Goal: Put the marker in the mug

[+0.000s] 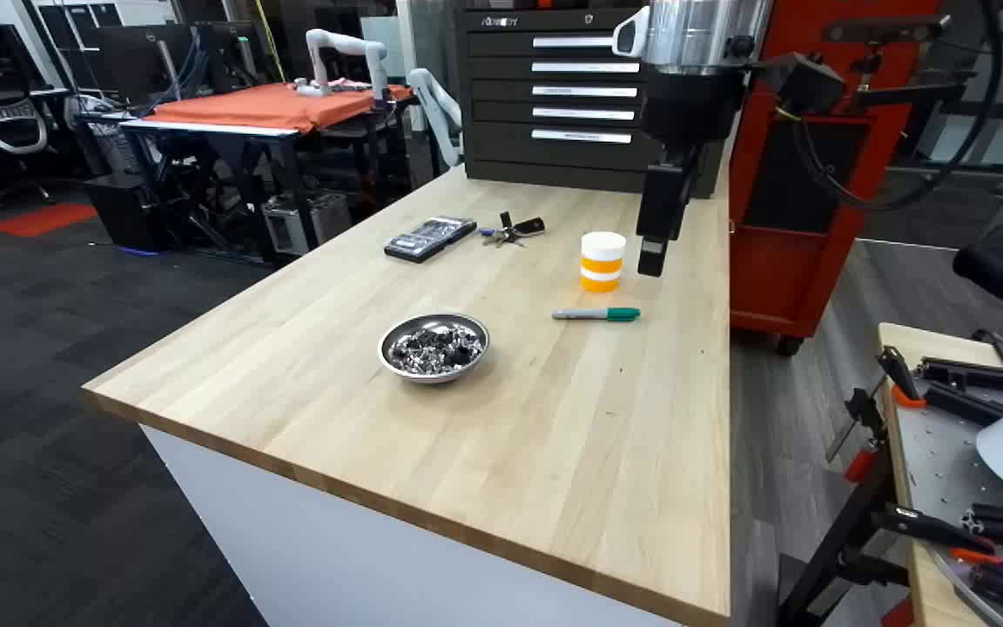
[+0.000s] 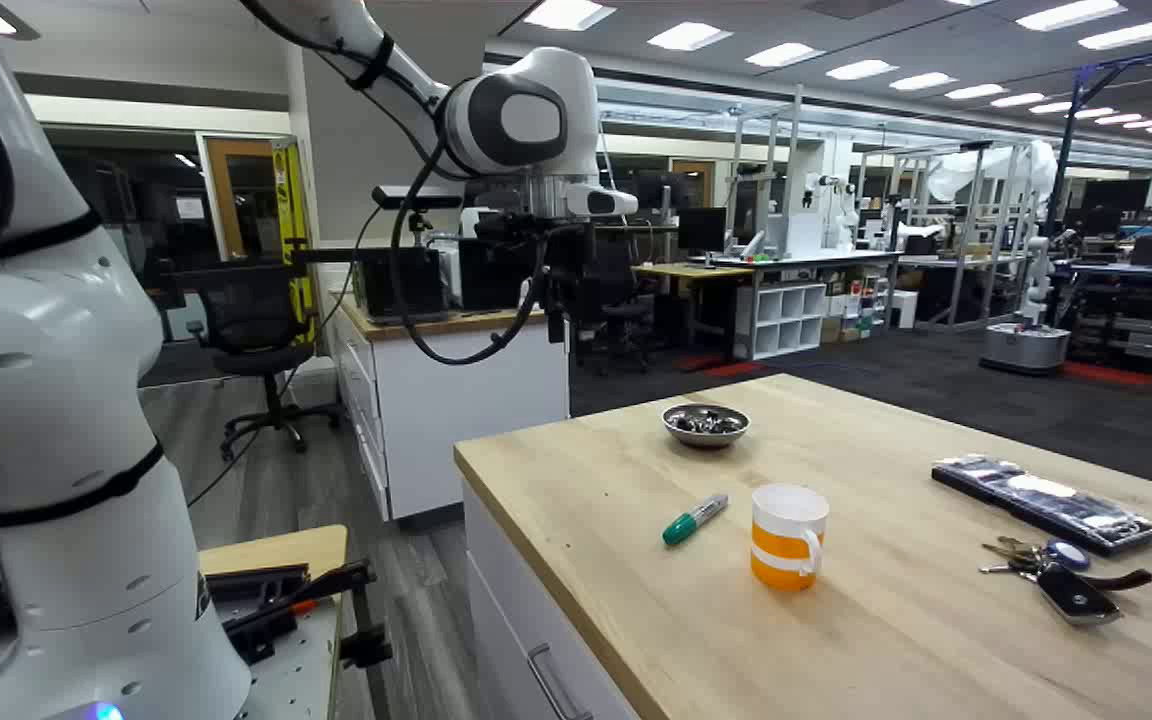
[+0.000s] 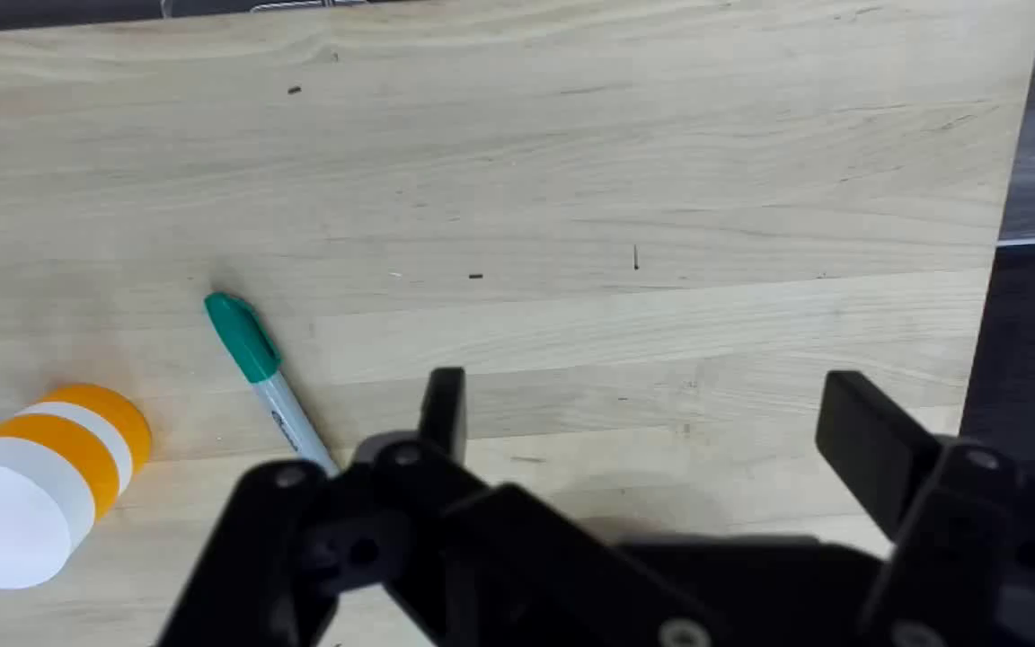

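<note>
Pale wood with a fine straight grain makes up the tabletop [image 1: 510,470], and on it the marker [image 3: 269,381] lies flat, near the mug [image 2: 778,545] but not touching it. The task looks to be at its start: nothing is grasped, and no marker stands in the mug. The end effector [image 3: 648,418] hangs above the tabletop, its fingers well apart with nothing between them; in the wrist view the marker lies to their left, its grey end passing behind the mechanism. What is left, by judgement, is the whole job: lining up over the marker, gripping it, lifting, carrying it across and lowering it past the rim. The marker is a slim stick, teal-green cap on a grey barrel, and could roll if nudged. The mug stands upright, a smooth-looking cylinder banded orange and white, with a looped handle. To its left and nearer in an exterior view, a shallow, shiny metal bowl [image 1: 423,378] holds silver and dark bits [image 1: 436,350].
</note>
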### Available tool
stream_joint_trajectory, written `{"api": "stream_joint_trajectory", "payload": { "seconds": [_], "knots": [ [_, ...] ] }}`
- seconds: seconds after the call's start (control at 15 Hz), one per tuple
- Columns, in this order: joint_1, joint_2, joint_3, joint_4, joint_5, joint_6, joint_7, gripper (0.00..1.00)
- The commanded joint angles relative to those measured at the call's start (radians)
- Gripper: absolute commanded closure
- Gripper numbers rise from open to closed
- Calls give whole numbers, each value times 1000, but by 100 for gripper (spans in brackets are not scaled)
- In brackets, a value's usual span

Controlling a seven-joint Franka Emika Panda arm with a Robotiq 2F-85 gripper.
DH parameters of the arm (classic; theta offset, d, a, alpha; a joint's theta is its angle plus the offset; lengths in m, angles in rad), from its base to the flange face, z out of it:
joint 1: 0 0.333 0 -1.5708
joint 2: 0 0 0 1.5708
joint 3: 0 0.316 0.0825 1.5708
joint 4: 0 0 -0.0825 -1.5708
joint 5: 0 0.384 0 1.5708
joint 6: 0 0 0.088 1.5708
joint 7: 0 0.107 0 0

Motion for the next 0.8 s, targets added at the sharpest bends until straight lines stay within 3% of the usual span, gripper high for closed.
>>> {"api": "stream_joint_trajectory", "payload": {
  "seconds": [0.0,0.73],
  "knots": [
    [13,1,-13,1,-3,-2,2,0],
    [10,1,-17,-2,-29,11,-33,0]
  ]
}}
